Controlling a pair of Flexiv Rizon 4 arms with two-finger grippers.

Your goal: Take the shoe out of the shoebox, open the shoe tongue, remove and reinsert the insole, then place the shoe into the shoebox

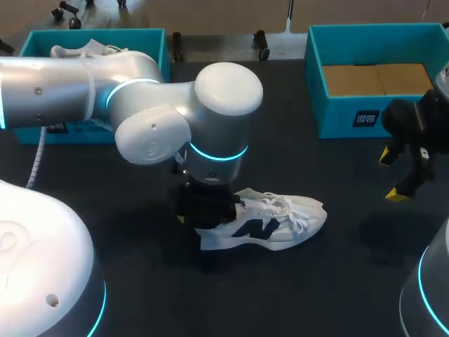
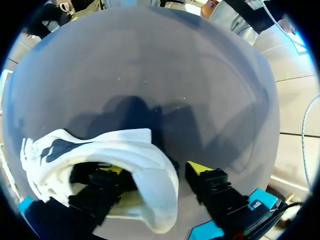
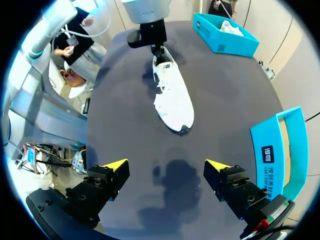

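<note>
The white shoe [image 1: 270,223] stood on its sole near the middle of the dark table [image 1: 316,295], outside both boxes, with its heel to the left, its toe to the right and its laces loose over the tongue. The left gripper [image 2: 155,169] was down at the heel with its claw spread. One yellow tip was inside the shoe's opening and the other outside, just beside the back of the heel, so the heel wall sat between them without being pinched. The right gripper [image 3: 167,163] hung over bare table at the right, well apart from the shoe, its claw spread wide with nothing in it. At the far left stood a teal shoebox [image 1: 91,32] with a second white shoe [image 1: 84,50] inside. At the far right stood another teal shoebox [image 1: 337,116], its brown cardboard floor [image 1: 379,78] showing.
</note>
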